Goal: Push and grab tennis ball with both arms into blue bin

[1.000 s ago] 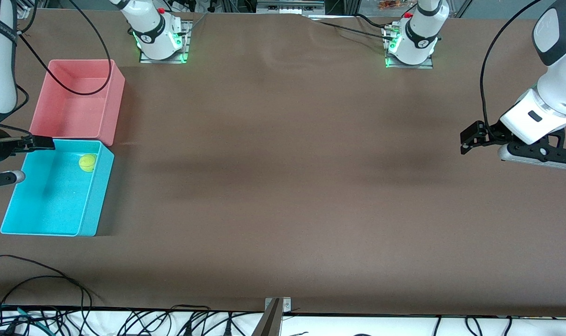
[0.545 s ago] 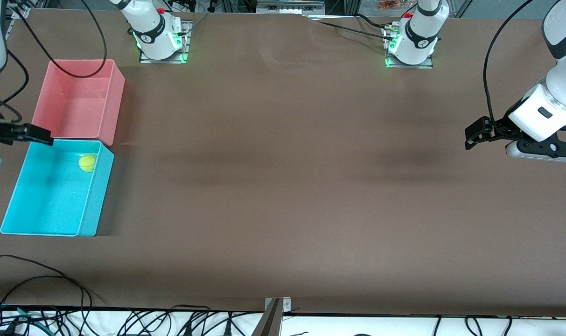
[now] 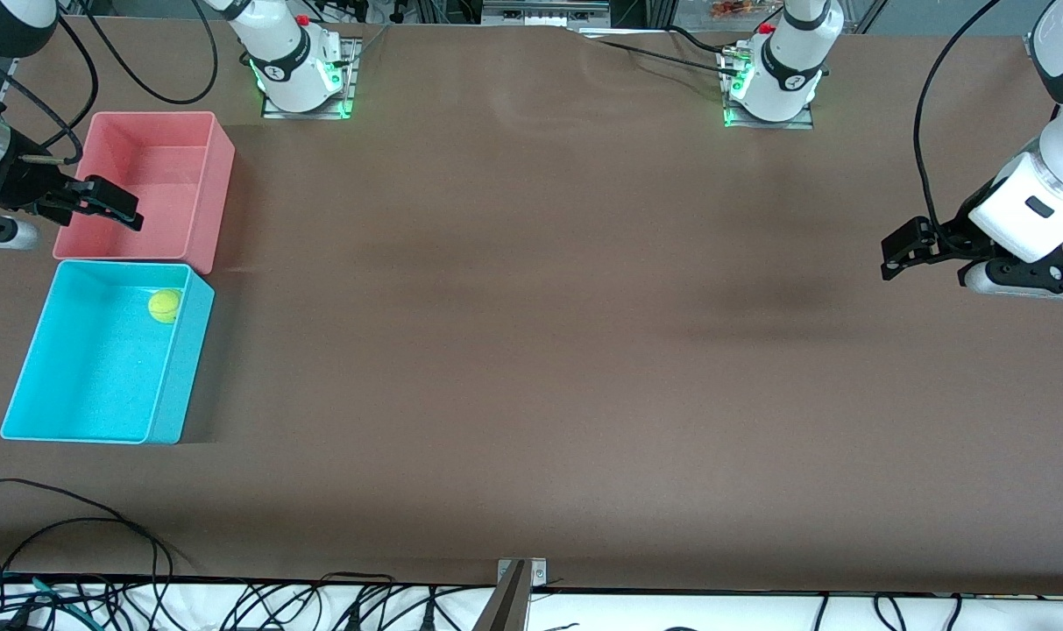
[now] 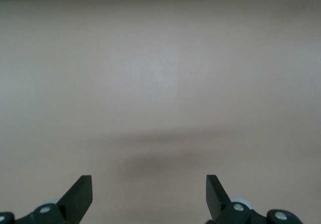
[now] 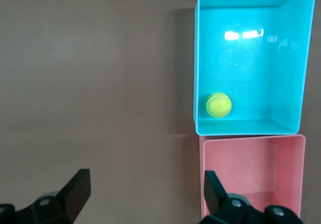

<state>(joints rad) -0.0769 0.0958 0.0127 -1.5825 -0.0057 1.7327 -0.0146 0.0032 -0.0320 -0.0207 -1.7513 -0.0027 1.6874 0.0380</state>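
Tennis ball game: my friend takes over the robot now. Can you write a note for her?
Left pincer: open, holding nothing, over bare table at the left arm's end.
Right pincer: open, holding nothing, over the pink bin.
Tennis ball: in the blue bin, in the corner next to the pink bin.
Done: ball is in the bin.
Left: nothing, apart from parking the arms.

Evenly and brightly lit from overhead. Soft, broad shadow bands across the brown tabletop [image 3: 531, 350]. White glare patches on the blue bin [image 5: 251, 35] floor. Sharp throughout, claw tips slightly soft.
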